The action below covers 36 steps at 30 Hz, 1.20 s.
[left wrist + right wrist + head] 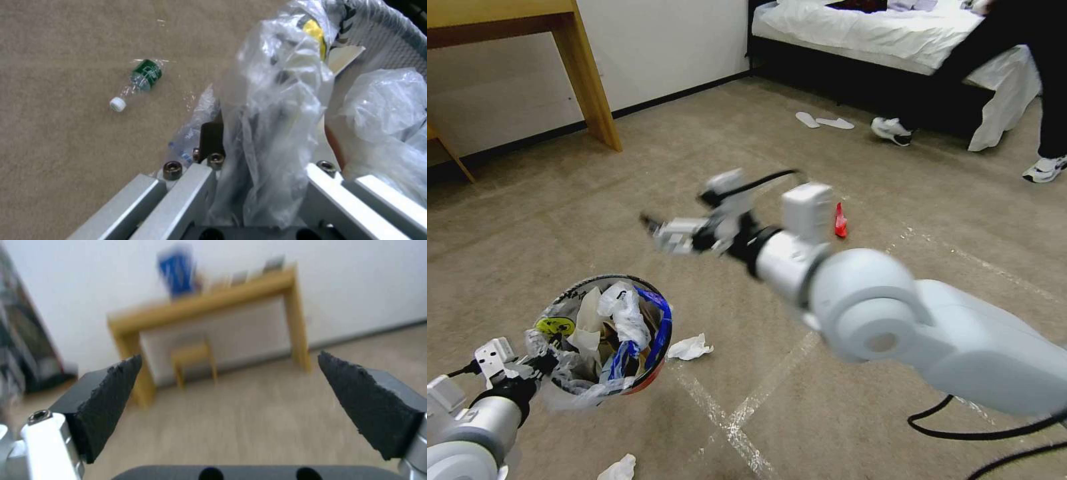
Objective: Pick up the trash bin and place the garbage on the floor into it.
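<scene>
- One trash bin [650, 363] was held up, stuffed with litter.
- Two crumpled white tissues lay on the carpet: one [689, 348] beside the bin, one [618, 469] nearer the robot.
- One red wrapper [840, 221] lay farther off.
- One plastic bottle [138, 83] lay on its side.
- Two grippers: left [537, 365], right [650, 223].

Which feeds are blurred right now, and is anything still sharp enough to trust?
Head view: the right arm and right tool are smeared, while the bin and tissue are crisp. Right wrist view: the desk is smeared. Left wrist view: the bottle is fairly clear.
</scene>
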Motion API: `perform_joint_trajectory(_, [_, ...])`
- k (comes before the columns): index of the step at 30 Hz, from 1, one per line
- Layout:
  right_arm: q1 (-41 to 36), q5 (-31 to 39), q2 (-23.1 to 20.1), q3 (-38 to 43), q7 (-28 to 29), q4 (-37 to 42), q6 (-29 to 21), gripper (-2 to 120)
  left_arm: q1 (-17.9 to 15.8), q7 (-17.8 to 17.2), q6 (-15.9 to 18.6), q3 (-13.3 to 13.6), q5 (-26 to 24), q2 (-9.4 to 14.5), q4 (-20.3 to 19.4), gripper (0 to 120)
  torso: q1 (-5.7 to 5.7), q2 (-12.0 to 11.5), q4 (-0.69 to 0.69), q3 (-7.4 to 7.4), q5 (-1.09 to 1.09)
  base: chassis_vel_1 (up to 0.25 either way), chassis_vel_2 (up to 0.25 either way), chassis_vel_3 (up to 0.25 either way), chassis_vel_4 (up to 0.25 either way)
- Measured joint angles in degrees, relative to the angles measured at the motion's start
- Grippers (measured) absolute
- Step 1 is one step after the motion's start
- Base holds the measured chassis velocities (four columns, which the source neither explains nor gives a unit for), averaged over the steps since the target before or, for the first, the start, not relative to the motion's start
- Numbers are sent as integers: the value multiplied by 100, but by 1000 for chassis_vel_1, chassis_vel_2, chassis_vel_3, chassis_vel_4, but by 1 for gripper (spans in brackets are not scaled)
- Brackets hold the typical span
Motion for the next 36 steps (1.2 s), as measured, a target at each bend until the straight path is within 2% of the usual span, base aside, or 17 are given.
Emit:
perform_joint_trajectory(1, [0,0,0,0,0,0,0,100,0,0,0,0,0,0,0,1,0,0,0,0,0,0,0,0,0])
perform_joint_trajectory(3, [-851,-567,-125,704,-554,-28,640,100,30,0,-7,-44,-1,-32,0,1,0,0,-1,0,-1,0,0,0,0])
perform_joint_trajectory(4, [-851,-567,-125,704,-554,-28,640,100,30,0,-7,-44,-1,-32,0,1,0,0,-1,0,-1,0,0,0,0])
perform_joint_trajectory(6, [-1465,-1323,-146,1301,-1084,-116,1147,100,61,-5,-22,-114,-7,-52,-4,1,0,0,1,0,-2,0,0,0,0])
perform_joint_trajectory(10, [-1979,-1693,-143,1733,-1359,-141,1399,100,65,-14,-24,-150,-21,-60,-13,1,0,0,1,0,-2,0,0,0,0])
perform_joint_trajectory(12, [-2713,-1889,-130,2266,-1546,-140,1657,99,95,-22,-26,-175,-22,-73,-11,1,0,0,1,0,-2,0,0,0,0])
perform_joint_trajectory(13, [-2713,-1889,-130,2266,-1546,-140,1657,99,95,-22,-26,-175,-22,-73,-11,1,0,0,1,0,-2,0,0,0,0])
perform_joint_trajectory(15, [-3215,-2192,-99,2587,-1754,-231,1971,99,119,-23,-28,-179,-14,-93,3,1,0,0,1,0,-3,0,0,0,0])
perform_joint_trajectory(19, [-3554,-2458,-44,2792,-1903,-313,2208,99,122,-23,-32,-183,-6,-117,10,1,0,0,1,0,-2,0,0,0,0])
perform_joint_trajectory(22, [-4053,-3002,77,3142,-2285,-487,2754,99,124,-23,-39,-203,9,-179,11,1,-1,0,1,0,-3,0,0,0,0])
perform_joint_trajectory(27, [-4460,-3315,138,3382,-2530,-716,3113,99,111,-38,-40,-239,23,-246,9,1,0,0,0,0,-2,0,0,0,0])
perform_joint_trajectory(33, [-4558,-3595,186,3448,-2553,-928,3209,95,105,-47,-48,-313,69,-308,58,1,0,0,1,0,-3,0,0,0,0])
perform_joint_trajectory(34, [-4548,-3605,182,3397,-2500,-959,3178,90,86,-52,-48,-339,74,-321,78,1,-1,0,0,0,-4,0,0,0,0])
perform_joint_trajectory(36, [-4504,-3604,168,3323,-2434,-992,3091,89,74,-55,-49,-356,74,-325,84,1,0,0,0,0,-4,0,0,0,0])
